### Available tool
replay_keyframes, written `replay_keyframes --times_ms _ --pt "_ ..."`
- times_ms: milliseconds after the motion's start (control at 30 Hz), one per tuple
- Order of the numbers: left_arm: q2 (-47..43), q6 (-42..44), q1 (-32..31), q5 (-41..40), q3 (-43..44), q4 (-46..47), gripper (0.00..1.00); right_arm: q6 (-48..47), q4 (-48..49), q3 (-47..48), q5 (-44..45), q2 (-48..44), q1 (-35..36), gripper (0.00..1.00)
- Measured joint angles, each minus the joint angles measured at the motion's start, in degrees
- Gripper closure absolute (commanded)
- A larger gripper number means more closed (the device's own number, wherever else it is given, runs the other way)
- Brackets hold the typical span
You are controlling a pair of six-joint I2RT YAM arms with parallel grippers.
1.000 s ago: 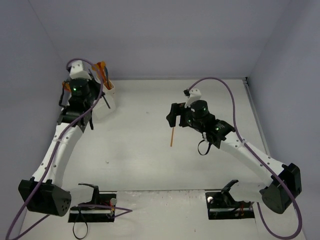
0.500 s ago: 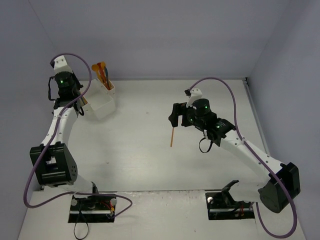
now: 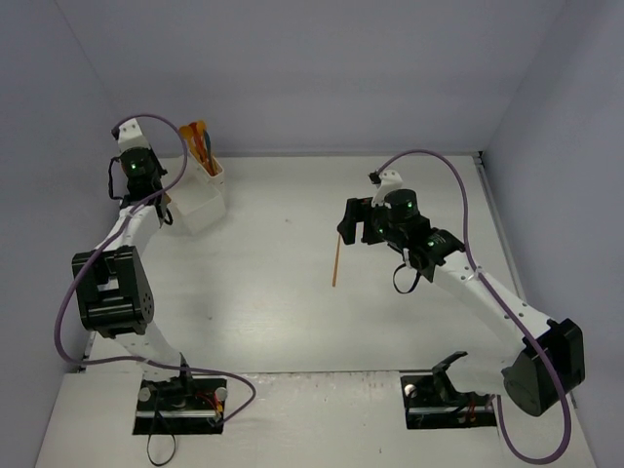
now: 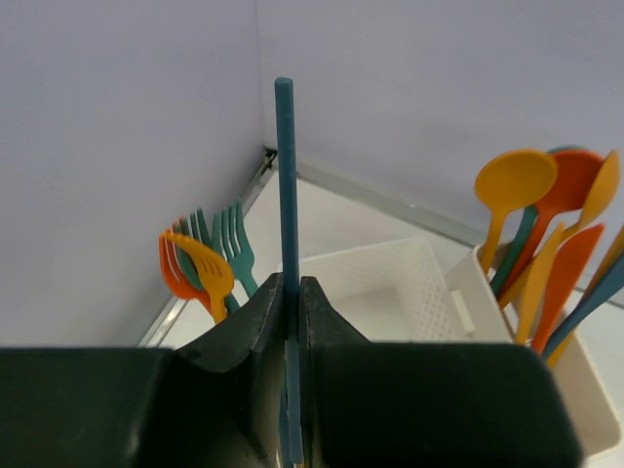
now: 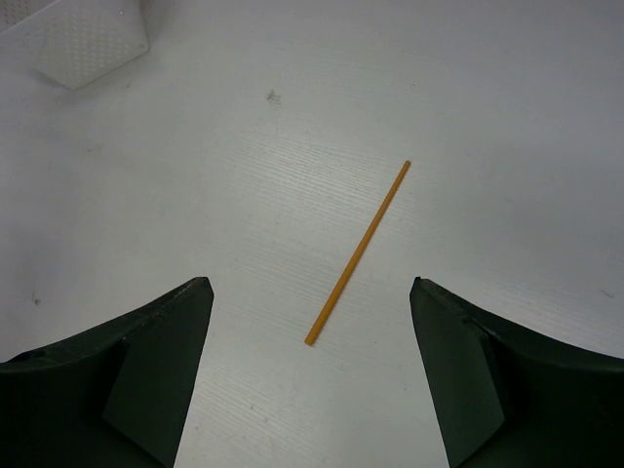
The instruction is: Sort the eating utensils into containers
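Holding a slim teal-blue utensil point(image 4: 285, 195) upright, my left gripper point(image 4: 290, 285) has its jaws pressed tight on the piece. I see it edge-on, so I cannot tell whether it is a knife, a fork or a spoon. Just beyond it stand the white containers point(image 4: 390, 268). A bunch of spoons point(image 4: 546, 234) in orange, red and teal stands bowls-up in the compartment on the right of the left wrist view. A cluster of forks point(image 4: 200, 263) in orange, yellow-orange and teal stands tines-up on the left, their lower ends hidden behind the gripper's finger. From overhead, the containers sit at the far left of the table point(image 3: 273, 322), close to the left wall point(image 3: 58, 117), with the left wrist just beside them on the wall side.

One more utensil, a thin orange piece point(image 5: 358, 253), lies flat on the table well apart from the containers. It is too slender for me to say what kind it is. My right gripper point(image 5: 309, 285) hovers above it with its jaws spread wide, gripping nothing. In the right wrist view one end of the piece lies between the two fingers without touching either. A corner of the containers shows at the top left of that view.
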Motion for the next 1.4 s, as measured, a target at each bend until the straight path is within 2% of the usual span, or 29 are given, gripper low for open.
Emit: replay_keyframes --times_ms 167,233,333,500,733,833,1033,1200,1400 --pt "0.4 -0.3 0.0 -0.3 -4.0 1.1 0.89 0.0 0.0 0.0 -0.2 0.0 -0.3 0.22" --pt "0.2 -0.3 0.0 -0.5 -5.1 1.5 0.76 0.1 0.0 0.0 -0.2 0.1 -0.3 0.22" --pt "-0.5 -0.6 0.0 -0.7 -6.8 1.5 0.49 0.1 0.0 0.0 -0.2 0.4 -0.3 0.25" --pt "-5.3 -1.4 0.0 0.2 -9.6 0.3 0.31 1.2 -0.3 -0.2 0.6 1.1 -0.3 0.29" --pt "-17.8 -3.6 -0.3 1.3 -9.2 -8.3 0.23 5.5 -2.5 -0.1 5.2 5.3 -0.3 0.30" --pt "-22.5 -4.8 -1.6 1.0 -6.2 -16.4 0.19 7.6 -5.0 0.1 7.3 9.1 0.1 0.30" --pt "-29.5 -8.7 -8.7 4.0 -1.5 -34.3 0.16 10.9 -9.5 3.2 11.7 17.0 4.7 0.30" --pt "-36.5 -13.6 -14.4 10.3 -5.0 -43.9 0.16 14.0 -10.6 5.4 13.1 21.9 8.6 0.35" --pt "-43.4 -17.4 -16.9 15.4 -11.6 -52.4 0.16 17.5 -10.8 6.3 13.9 27.9 10.4 0.44"
